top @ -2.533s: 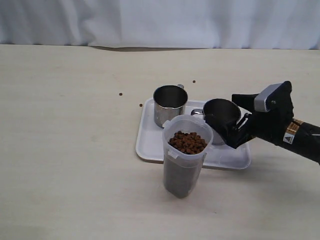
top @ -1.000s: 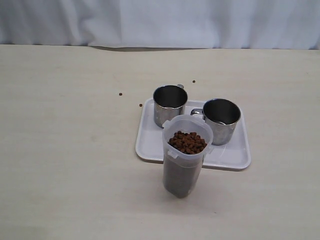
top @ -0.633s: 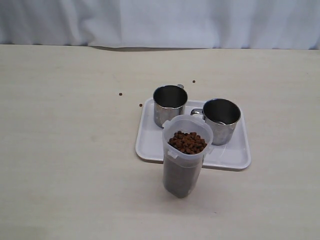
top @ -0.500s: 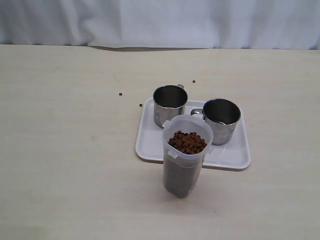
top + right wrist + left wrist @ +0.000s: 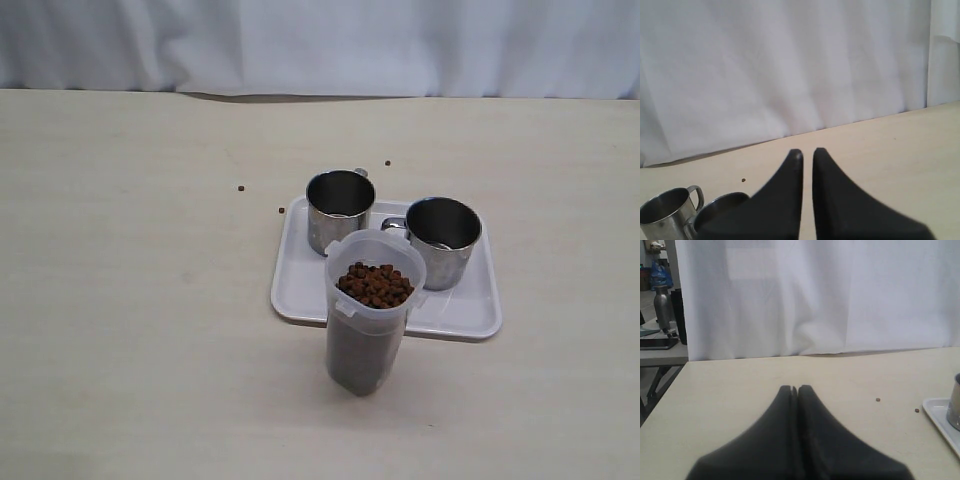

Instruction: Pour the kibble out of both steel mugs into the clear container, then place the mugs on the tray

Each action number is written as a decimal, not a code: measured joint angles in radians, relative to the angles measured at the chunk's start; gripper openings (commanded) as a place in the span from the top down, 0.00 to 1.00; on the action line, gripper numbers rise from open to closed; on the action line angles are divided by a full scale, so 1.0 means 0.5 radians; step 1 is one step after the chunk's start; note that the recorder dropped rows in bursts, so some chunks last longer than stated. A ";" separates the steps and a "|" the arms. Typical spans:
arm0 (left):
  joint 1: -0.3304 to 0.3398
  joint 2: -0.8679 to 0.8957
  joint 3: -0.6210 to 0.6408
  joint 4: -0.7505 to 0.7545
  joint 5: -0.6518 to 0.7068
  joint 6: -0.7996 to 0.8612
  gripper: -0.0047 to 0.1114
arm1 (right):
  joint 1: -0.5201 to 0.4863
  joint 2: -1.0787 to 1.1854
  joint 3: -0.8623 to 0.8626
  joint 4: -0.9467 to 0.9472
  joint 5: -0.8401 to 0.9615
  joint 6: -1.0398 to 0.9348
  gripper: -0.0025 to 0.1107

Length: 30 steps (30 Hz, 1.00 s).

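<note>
The surface [image 5: 120, 300] is seen obliquely from above, facing the white curtain [image 5: 320, 40]; both wrist views are held low, curtain-facing (the steel mugs [image 5: 335, 228] are shared).

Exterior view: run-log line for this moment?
rear steel mug, nearer steel mug: upright on tray | clear container: full of kibble | left tool, right tool: shut, empty

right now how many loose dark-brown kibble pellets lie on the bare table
3. One pellet left of the flat white plastic tray, one pellet beside its left rim, one pellet behind it. More may be hidden.
</note>
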 measured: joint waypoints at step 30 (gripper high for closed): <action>0.000 0.000 0.000 0.000 0.000 0.000 0.96 | 0.000 -0.002 0.000 -0.215 0.237 0.000 0.93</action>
